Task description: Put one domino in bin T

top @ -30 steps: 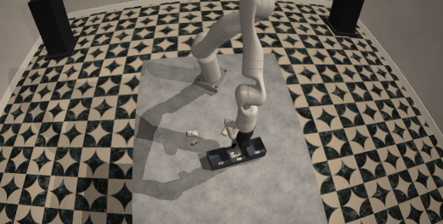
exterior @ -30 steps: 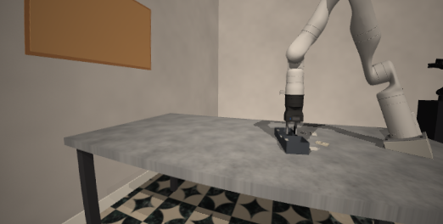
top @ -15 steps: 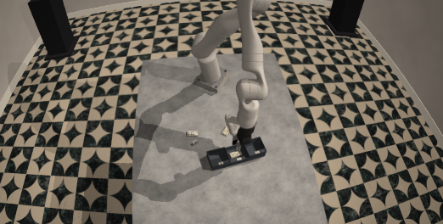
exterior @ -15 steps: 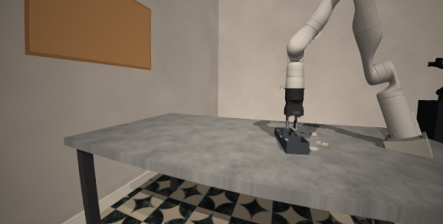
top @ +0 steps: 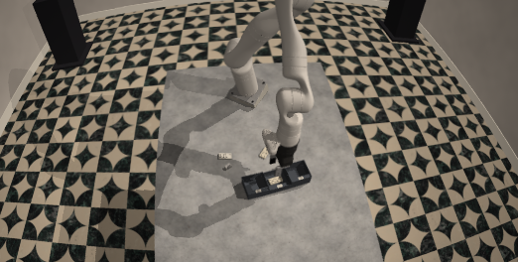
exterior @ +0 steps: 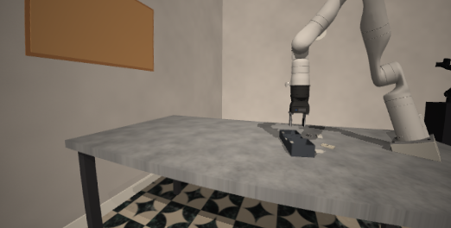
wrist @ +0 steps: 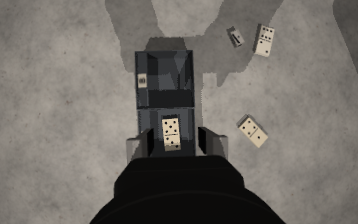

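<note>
A dark row of bins (top: pixel 251 189) (exterior: pixel 303 148) (wrist: pixel 139 100) stands on the grey table. My gripper (wrist: pixel 176 137) (top: pixel 281 168) (exterior: pixel 297 123) is open and hangs just above the bins' middle compartment. One cream domino (wrist: pixel 171 134) (top: pixel 273 181) lies flat on that compartment's floor, between the spread fingers and clear of both. The compartment's mark is hidden behind a finger. The far compartment is empty and carries a small label (wrist: pixel 142 80) that I cannot read.
Two more dominoes and a small grey thing lie on the table: one (wrist: pixel 252 131) (top: pixel 263 154) domino right beside the bins, and the other two (wrist: pixel 264 40) (wrist: pixel 235 36) farther off, which also show in the top view (top: pixel 224 156) (top: pixel 227 167). The arm's base (top: pixel 246 96) is bolted at the back.
</note>
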{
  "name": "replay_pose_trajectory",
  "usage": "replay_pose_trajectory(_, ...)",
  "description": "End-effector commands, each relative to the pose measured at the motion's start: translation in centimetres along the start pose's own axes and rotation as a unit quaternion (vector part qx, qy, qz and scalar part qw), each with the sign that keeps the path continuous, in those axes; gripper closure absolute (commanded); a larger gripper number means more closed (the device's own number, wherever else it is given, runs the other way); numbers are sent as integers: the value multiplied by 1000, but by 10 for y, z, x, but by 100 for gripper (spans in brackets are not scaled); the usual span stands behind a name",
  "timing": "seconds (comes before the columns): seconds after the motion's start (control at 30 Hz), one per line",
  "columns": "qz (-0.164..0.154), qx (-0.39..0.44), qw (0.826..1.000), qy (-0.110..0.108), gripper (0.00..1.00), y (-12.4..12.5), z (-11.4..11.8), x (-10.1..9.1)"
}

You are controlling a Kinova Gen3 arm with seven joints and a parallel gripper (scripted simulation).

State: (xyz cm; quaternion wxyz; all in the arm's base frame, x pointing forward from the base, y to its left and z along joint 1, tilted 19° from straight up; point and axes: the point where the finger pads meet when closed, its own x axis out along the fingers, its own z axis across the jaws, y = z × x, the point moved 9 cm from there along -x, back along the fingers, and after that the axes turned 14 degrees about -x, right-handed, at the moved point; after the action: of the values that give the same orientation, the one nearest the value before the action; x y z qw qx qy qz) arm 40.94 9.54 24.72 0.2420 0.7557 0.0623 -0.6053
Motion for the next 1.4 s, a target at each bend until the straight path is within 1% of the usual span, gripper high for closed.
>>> replay_pose_trajectory(0.0, -4, -6, 1000, 8, 0, -6, -4, -14)
replay_pose_trajectory(0.3, -4, -6, 1000, 8, 0, -5, -3, -50)
replay_pose_trajectory(0.37, -4, -6, 1000, 8, 0, -5, -3, -50)
replay_pose_trajectory(0.87, -4, -6, 1000, 8, 0, -5, -2, -110)
replay_pose_trajectory(0.93, -4, -6, 1000, 8, 0, -5, -2, -110)
replay_pose_trajectory(1.0, -4, -6, 1000, 8, 0, -5, -2, -116)
replay_pose_trajectory(1.37, -4, -6, 1000, 8, 0, -5, -2, -116)
